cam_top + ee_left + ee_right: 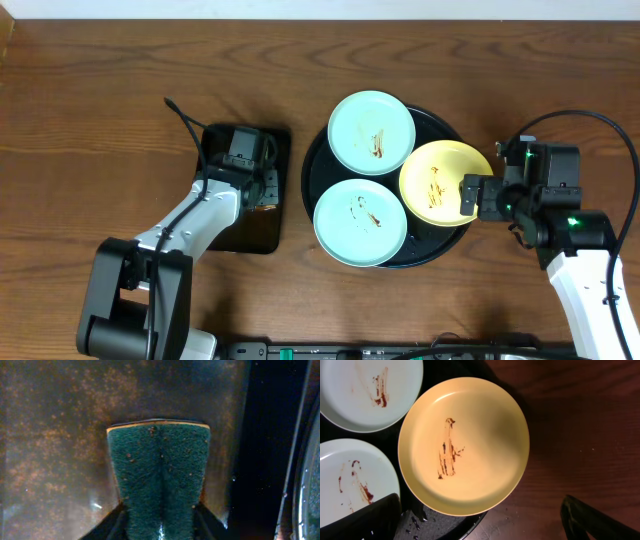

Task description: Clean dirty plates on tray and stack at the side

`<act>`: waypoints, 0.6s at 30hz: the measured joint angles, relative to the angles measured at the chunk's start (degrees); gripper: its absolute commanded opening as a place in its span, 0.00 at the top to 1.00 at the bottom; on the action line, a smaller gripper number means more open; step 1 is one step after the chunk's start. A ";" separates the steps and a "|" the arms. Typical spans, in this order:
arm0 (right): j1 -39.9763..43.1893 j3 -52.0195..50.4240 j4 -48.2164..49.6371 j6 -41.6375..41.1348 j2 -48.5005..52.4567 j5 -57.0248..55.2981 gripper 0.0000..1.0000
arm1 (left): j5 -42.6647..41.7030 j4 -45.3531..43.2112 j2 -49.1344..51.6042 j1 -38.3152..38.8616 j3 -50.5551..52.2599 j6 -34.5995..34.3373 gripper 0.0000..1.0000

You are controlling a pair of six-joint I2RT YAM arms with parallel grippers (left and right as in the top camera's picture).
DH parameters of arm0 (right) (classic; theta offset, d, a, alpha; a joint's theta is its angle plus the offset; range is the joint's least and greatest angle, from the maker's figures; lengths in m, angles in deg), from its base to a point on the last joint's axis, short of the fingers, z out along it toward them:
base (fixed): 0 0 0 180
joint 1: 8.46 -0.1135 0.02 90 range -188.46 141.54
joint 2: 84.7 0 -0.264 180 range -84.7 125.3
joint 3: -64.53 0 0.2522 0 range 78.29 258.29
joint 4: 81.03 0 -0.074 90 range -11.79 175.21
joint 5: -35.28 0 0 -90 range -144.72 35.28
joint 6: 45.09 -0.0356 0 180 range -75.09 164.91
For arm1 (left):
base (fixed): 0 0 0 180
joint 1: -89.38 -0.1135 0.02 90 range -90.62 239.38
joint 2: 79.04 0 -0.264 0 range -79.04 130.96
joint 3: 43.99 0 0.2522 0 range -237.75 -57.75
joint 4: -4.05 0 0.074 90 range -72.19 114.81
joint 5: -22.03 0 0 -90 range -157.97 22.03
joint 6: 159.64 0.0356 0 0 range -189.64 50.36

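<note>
We've got left end effector [160, 525] clamped on green scouring sponge [159, 470], left of round glossy black tray [436, 246]. Right end effector [485, 520] wide open, empty.

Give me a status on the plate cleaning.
Done: nothing. The mint plates and yellow plate sit smeared on the round tray, none stacked. In hand: the left hand grips a green sponge over the rectangular tray; the right hand is open at the yellow plate's edge. Left: wipe and stack all three.
</note>
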 measured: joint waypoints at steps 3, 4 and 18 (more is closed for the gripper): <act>0.00 0.02 0.00 0.02 0.00 0.00 0.01 | 0.17 0.00 0.00 0.00 0.00 -0.07 0.81; 0.00 0.02 0.00 0.02 0.00 0.00 0.01 | 0.20 0.00 0.00 0.00 0.00 -0.07 0.86; 0.00 0.02 -0.17 -1.77 0.00 -2.71 0.01 | 0.20 0.42 -0.52 0.00 0.00 0.02 0.93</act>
